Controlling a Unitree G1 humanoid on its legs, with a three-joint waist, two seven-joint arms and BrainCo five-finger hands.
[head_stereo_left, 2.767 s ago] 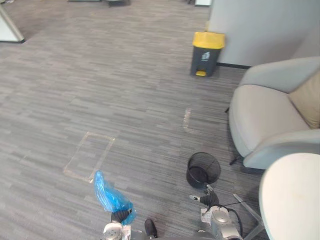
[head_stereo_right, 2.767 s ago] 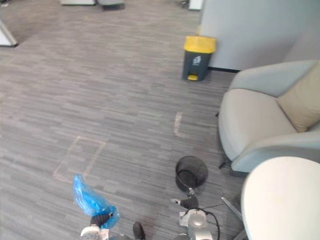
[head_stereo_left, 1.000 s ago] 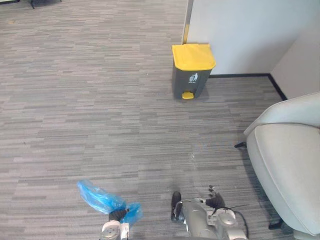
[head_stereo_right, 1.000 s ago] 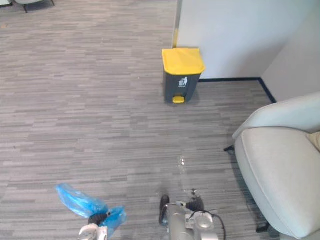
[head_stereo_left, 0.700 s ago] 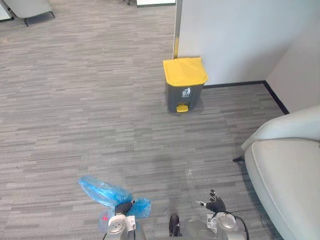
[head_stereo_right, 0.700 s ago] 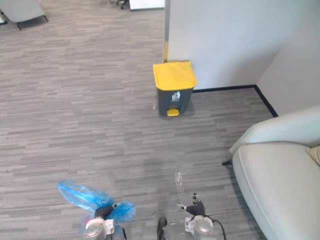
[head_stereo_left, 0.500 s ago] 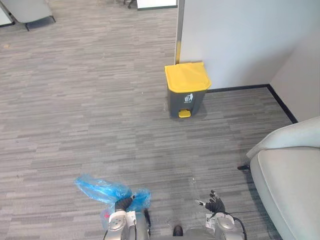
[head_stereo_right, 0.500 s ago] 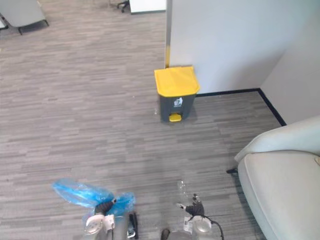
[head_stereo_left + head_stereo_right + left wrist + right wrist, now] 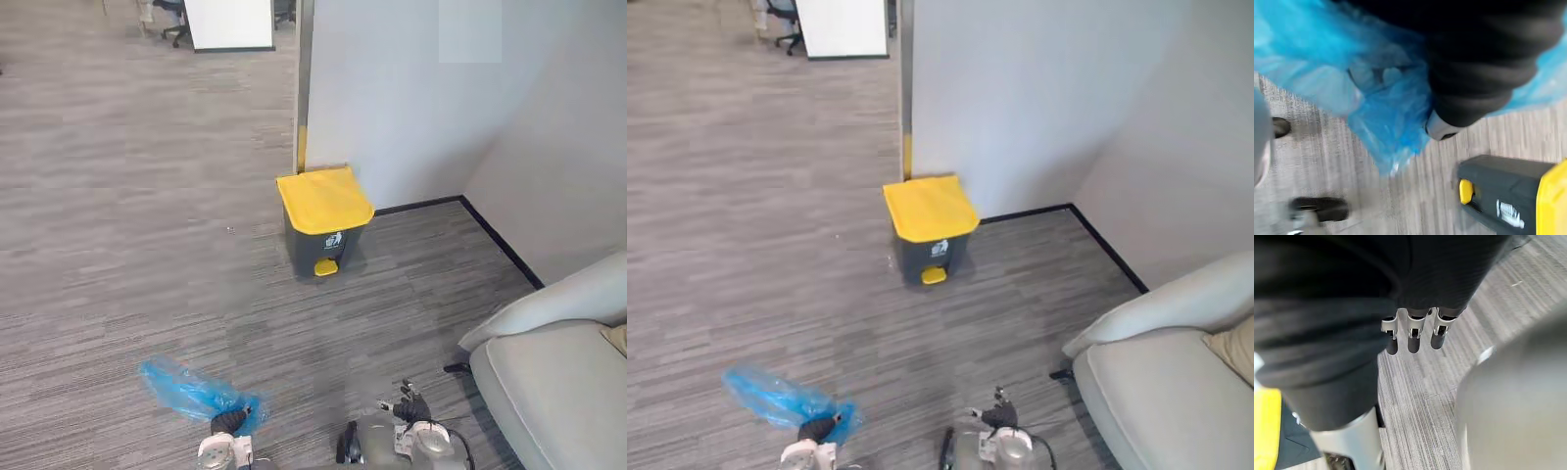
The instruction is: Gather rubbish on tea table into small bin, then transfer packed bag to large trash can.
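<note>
A blue plastic bag [image 9: 189,392] hangs from my left hand [image 9: 227,423] low in the eye views, its loose end trailing to the left above the carpet. In the left wrist view the blue bag [image 9: 1386,103] bunches round the left hand [image 9: 1442,128], whose fingers are curled into it. The large trash can [image 9: 323,223], dark grey with a shut yellow lid and a yellow pedal, stands ahead by the wall corner; the trash can [image 9: 1508,198] also shows past the bag. My right hand [image 9: 410,408] is low on the right, and the right hand [image 9: 1412,334] has relaxed fingers holding nothing.
A grey armchair [image 9: 554,367] fills the lower right. A pale wall [image 9: 411,88] with a black skirting runs behind and to the right of the can. Grey carpet [image 9: 118,215] stretches ahead and to the left, with a white panel [image 9: 228,22] far back.
The camera has moved forward and turned, so the trash can appears nearer and more central; the mesh bin and table have left the view. The bag stays in my left hand.
</note>
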